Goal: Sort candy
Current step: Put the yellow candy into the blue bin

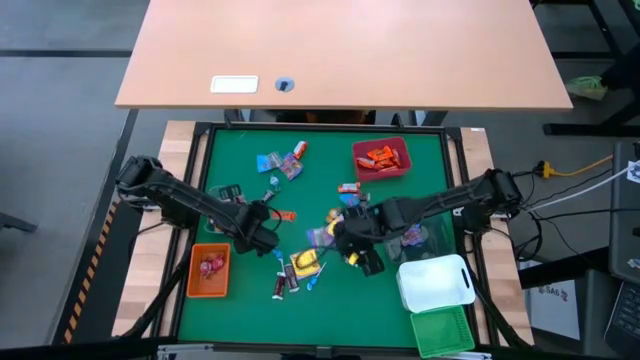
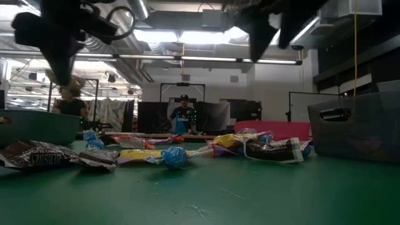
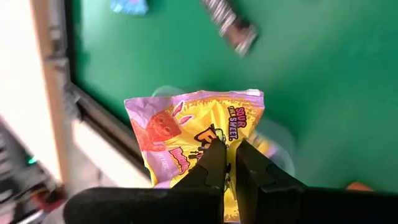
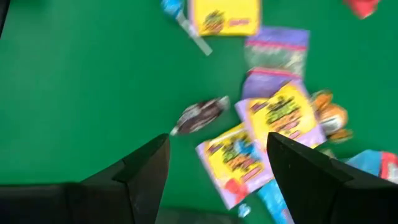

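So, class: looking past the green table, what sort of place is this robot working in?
Probably a lab or workshop, not a home. The low view shows exposed ceiling ducts with strip lights, a person at a row of dark monitors, and the high view shows a plain desk on bare grey floor.

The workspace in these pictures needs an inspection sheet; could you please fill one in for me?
Surface: green mat, bare towards the near edge.
Job's things: loose candy scattered mid-mat; some orange-red pieces in the red bin, pink ones in the orange bin.
Clutter: white bin and green bin at the right near corner.
Grippers: left gripper shut on a yellow-and-purple Sour Patch packet, lifted off the mat; right gripper open, hovering above the candy pile.
Cables: several run along the floor at the right.
Surroundings: wooden desk behind the mat; two people far off in the room.
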You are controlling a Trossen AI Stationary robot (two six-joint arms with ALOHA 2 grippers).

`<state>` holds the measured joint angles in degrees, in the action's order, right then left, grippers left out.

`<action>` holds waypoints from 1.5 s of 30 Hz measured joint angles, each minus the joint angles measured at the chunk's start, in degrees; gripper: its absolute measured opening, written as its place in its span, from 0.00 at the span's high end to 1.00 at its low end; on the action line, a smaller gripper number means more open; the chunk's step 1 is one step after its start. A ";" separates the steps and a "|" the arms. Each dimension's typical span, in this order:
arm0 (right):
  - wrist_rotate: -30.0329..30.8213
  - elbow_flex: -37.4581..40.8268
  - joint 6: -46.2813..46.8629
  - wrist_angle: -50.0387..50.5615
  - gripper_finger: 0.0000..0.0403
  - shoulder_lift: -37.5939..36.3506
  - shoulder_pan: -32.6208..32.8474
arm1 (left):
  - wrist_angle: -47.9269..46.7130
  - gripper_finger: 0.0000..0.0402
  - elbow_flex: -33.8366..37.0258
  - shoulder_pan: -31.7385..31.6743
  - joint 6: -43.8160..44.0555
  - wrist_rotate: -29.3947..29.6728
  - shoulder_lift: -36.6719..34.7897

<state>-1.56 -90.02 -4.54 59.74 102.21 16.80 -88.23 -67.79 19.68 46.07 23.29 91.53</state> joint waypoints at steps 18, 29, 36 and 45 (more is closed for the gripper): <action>-0.01 0.00 -0.43 5.98 0.33 0.00 5.74 | -1.78 1.00 8.09 7.35 14.03 -2.66 -4.85; 7.27 0.00 -0.45 5.93 0.33 0.00 5.68 | 4.49 1.00 19.37 7.37 22.75 -4.39 -16.94; 14.93 0.00 -0.69 5.91 0.33 0.00 3.27 | 17.39 1.00 24.80 7.37 22.44 -3.91 -18.03; 10.89 0.00 -2.42 1.38 0.33 0.00 -4.10 | 20.17 0.93 27.36 7.37 22.82 -3.87 -18.01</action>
<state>9.32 -90.02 -6.96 61.12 102.21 12.70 -68.06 -40.42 27.05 68.88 19.42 73.52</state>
